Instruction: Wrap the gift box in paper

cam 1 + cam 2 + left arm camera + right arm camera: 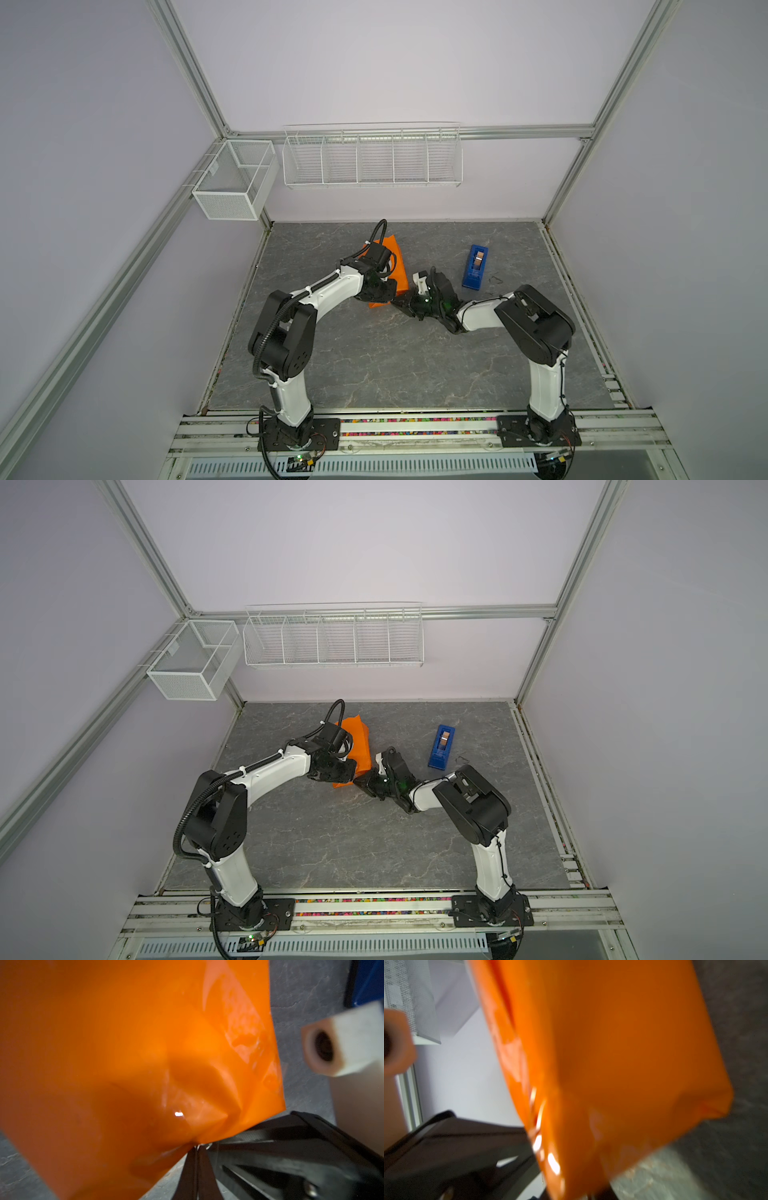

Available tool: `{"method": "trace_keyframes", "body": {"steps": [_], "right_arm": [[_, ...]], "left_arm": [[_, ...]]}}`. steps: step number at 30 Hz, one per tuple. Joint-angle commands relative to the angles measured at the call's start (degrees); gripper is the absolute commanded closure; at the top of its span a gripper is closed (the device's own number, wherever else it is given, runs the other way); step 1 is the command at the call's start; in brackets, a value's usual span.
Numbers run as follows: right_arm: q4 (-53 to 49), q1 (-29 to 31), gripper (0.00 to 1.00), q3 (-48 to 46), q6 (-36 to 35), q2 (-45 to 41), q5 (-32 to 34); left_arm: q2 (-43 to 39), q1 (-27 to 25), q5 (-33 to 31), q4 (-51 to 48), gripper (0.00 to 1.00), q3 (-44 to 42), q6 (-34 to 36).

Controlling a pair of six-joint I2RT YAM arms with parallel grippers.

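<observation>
The orange paper [395,266] stands folded up in a tall bundle at the middle of the table, partly behind my left wrist. The gift box is hidden. My left gripper [388,296] is at the bundle's near lower end. In the left wrist view its fingertips [197,1148] are pressed together on a corner of the paper [124,1053], with creases running out from the pinch. My right gripper [400,306] meets it from the right, and its black fingers [280,1142] lie against the same corner. In the right wrist view the paper [612,1053] is blurred and covers the right jaws.
A blue tape dispenser [475,267] stands right of the bundle, a little beyond my right wrist. A white mesh bin [235,178] hangs on the left wall and a white wire rack [372,156] on the back wall. Bare grey table lies in front of both arms.
</observation>
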Motion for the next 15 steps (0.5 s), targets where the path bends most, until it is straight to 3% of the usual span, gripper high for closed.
{"method": "trace_keyframes", "body": {"steps": [1, 7, 15], "right_arm": [[-3.3, -0.5, 0.78, -2.1, -1.1, -5.4, -1.3], [-15.0, -1.2, 0.72, -3.9, -7.5, -12.5, -1.2], [-43.1, -5.9, 0.56, 8.4, -27.4, -17.5, 3.4]], "left_arm": [[1.0, 1.1, -1.3, -3.5, 0.98, -0.4, 1.5], [-0.9, 1.2, -0.5, -4.3, 0.96, 2.3, 1.7], [-7.9, 3.3, -0.1, -4.4, 0.73, 5.8, 0.7]]}}
